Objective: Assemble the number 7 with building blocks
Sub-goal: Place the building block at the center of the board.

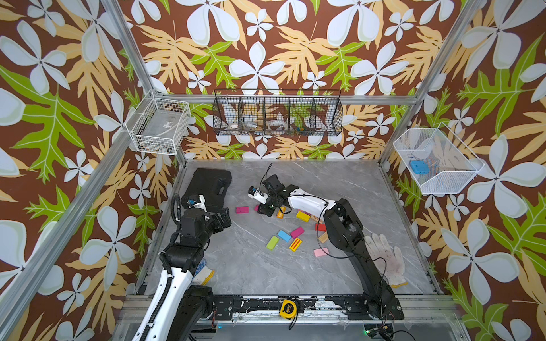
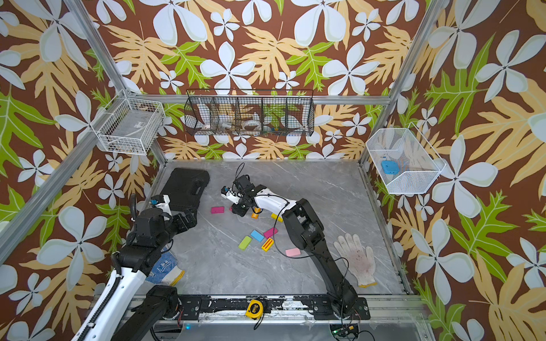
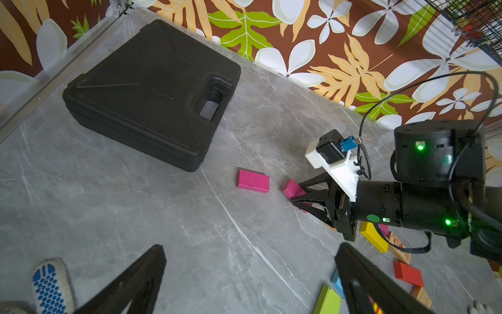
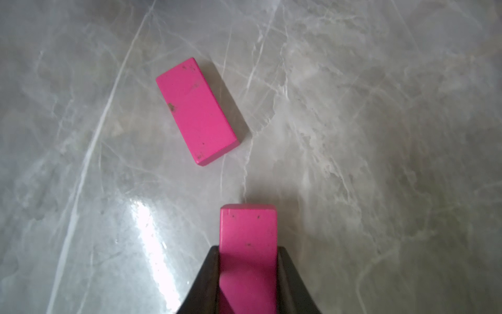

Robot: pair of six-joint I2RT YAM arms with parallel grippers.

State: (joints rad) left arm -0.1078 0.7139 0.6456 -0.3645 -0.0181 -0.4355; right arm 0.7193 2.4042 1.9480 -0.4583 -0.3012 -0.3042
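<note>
One magenta block lies flat left of the table's middle. My right gripper is shut on a second magenta block, low over the table just right of the first. Loose building blocks lie nearer the front: green, blue, magenta, striped yellow and pink. Yellow, orange and red blocks sit partly under the right arm. My left gripper hangs open and empty at the left.
A black case lies at the back left. A white glove is at the right and a blue-dotted glove under the left arm. A yellow tape measure sits on the front rail. Wire baskets hang on the walls.
</note>
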